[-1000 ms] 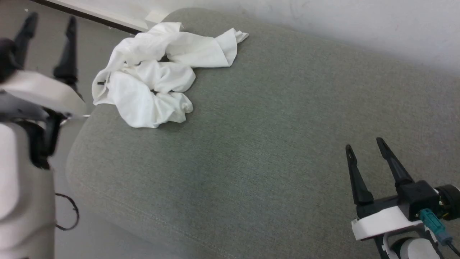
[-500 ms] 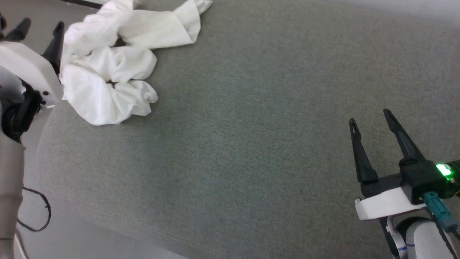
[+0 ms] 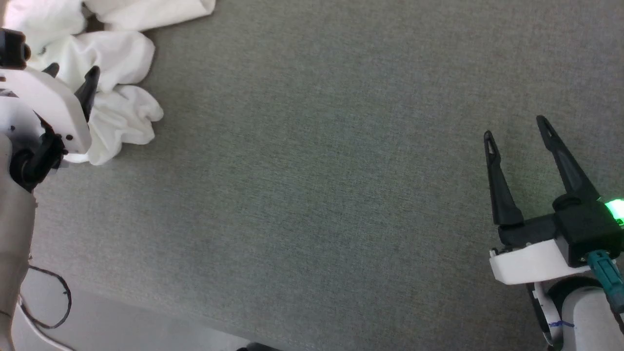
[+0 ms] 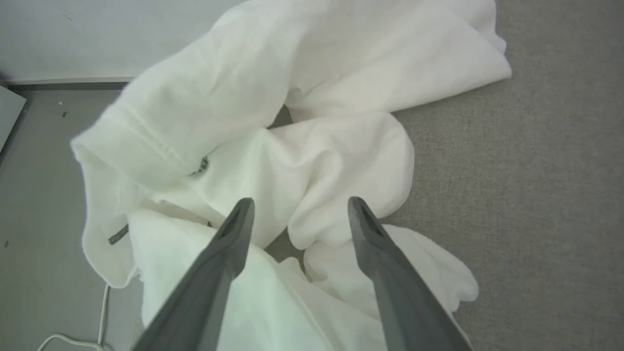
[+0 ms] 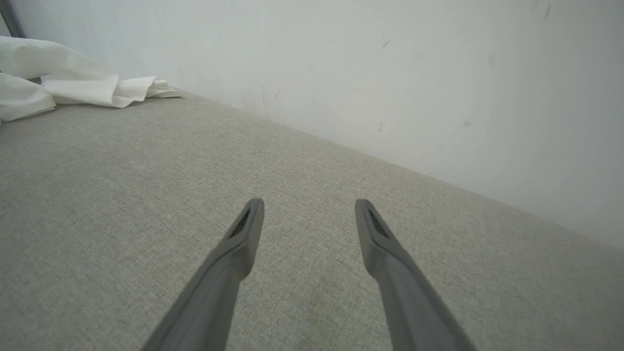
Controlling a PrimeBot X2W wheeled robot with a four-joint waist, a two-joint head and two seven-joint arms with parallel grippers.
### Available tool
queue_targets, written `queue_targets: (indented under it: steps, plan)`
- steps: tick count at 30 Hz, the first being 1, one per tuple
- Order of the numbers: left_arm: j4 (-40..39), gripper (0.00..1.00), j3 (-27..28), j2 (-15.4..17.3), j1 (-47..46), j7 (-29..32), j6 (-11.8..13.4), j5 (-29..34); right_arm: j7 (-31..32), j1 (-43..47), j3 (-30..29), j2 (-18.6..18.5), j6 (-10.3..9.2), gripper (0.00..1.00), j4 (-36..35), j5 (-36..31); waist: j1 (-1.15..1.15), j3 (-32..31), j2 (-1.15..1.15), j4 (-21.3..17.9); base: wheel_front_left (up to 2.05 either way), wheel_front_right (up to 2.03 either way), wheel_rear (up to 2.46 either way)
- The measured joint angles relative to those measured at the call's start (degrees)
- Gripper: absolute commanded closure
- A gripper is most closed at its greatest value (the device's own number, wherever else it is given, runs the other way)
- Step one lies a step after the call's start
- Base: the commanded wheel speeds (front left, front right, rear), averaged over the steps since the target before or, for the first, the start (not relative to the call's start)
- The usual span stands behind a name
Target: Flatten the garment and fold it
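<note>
A grey-green upholstered pad point(image 3: 312, 195) is set against a pale wall point(image 5: 390, 73), with grey floor point(image 4: 29, 195) past its left edge. The garment point(image 4: 341, 73) is seen bunched in a crumpled heap at the pad's far left corner, one hemmed fold appearing to hang over the edge above the floor.

Nothing of the task is judged done; no part has been spread flat and no fold has been made, so the whole of flattening and folding is left. The left gripper point(image 4: 300, 201) is held over the heap with its jaws apart and nothing between them; whether its fingers touch the cloth cannot be told. The right gripper point(image 3: 516, 126) is held well apart from the garment, over bare pad, its jaws likewise spread and empty.

In the head view the heap is cut off by the top and left edges and partly covered by the left arm's white housing; sleeves, collar and body cannot be told apart in the tangle; a small dark tag point(image 4: 117, 236) is seen at one edge, but it cannot be read.
</note>
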Motion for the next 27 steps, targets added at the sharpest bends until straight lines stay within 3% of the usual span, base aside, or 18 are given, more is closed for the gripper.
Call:
queue_targets:
  steps: [15,16,17,18,27]
  plan:
    - [10.77,0.0,-3.5,-0.92,-4.6,-2.0,0.01,-2.98,2.16,-0.85,-0.1,-1.01,0.0,0.0,-4.1,-0.45,-0.01,6.28,0.0,-2.01,0.0,0.0,0.0]
    - [11.03,0.28,-3.83,-0.87,-4.72,-2.38,0.01,-3.24,2.2,-0.85,-0.13,-1.08,0.0,0.0,-4.16,-0.45,-0.01,6.27,0.0,-2.11,0.0,0.0,0.0]
    - [11.21,0.89,-4.15,-0.86,-4.74,-3.0,0.01,-3.56,2.24,-0.84,-0.16,-1.14,0.0,0.0,-4.2,-0.44,-0.01,6.17,0.0,-2.17,0.0,0.0,0.0]
    - [11.39,1.0,-4.52,-0.89,-4.74,-3.55,0.01,-3.92,2.29,-0.83,-0.18,-1.19,0.0,0.0,-4.22,-0.44,-0.01,6.03,0.0,-2.22,0.0,0.0,0.0]
    - [12.3,1.0,-7.45,0.15,-4.74,-7.03,0.0,-6.48,1.59,-0.63,-0.05,-1.08,0.0,0.0,-3.12,0.31,-0.01,2.75,0.0,-2.56,0.0,0.0,0.0]
